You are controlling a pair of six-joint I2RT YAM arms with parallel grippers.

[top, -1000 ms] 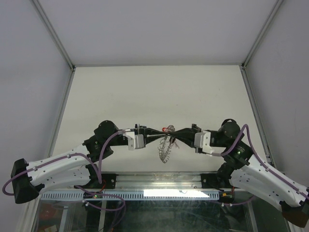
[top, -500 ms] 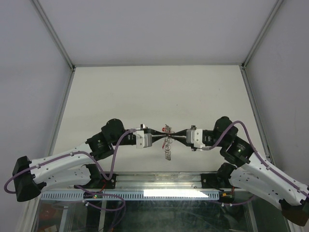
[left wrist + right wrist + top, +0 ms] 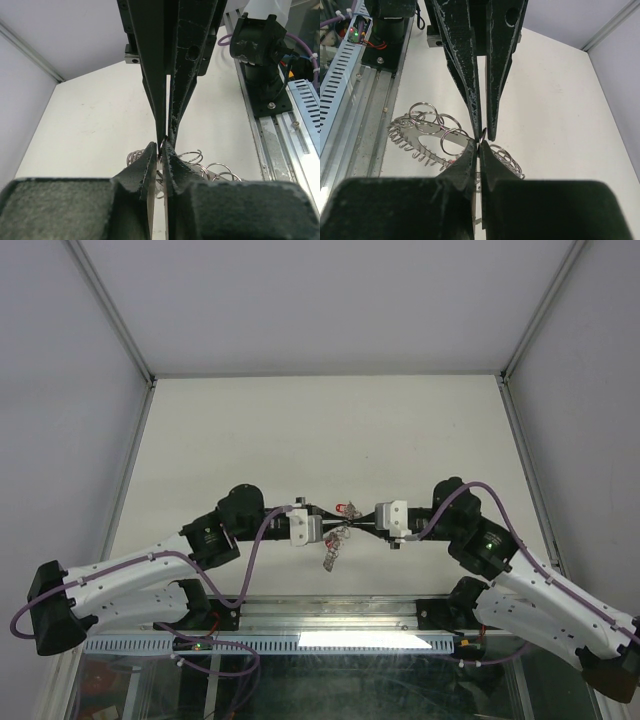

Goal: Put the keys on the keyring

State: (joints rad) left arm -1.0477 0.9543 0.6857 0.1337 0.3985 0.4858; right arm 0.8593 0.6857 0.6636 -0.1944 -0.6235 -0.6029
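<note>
In the top view my left gripper (image 3: 338, 530) and right gripper (image 3: 356, 530) meet tip to tip above the table's near middle. The right is shut on one thin wire loop (image 3: 483, 134) of the keyring; the left is slightly open at it. The keyring (image 3: 329, 553) hangs below the tips as a silver bunch. From the right wrist it shows as a spiky silver wreath (image 3: 415, 139) strung with several split rings. More of its rings (image 3: 192, 156) show past my left fingertips (image 3: 150, 156). The keys' red tag (image 3: 345, 507) sits just behind the meeting tips; the small key itself is too small to make out.
The pale table (image 3: 320, 430) is walled by grey panels on three sides. A metal rail (image 3: 330, 615) with both arm bases runs along the near edge. The right arm's base (image 3: 262, 60) and the rail show at the right of the left wrist view.
Both grippers have moved lower, tips still touching. The hanging keyring has shifted slightly left and bunched up shorter beneath them.
</note>
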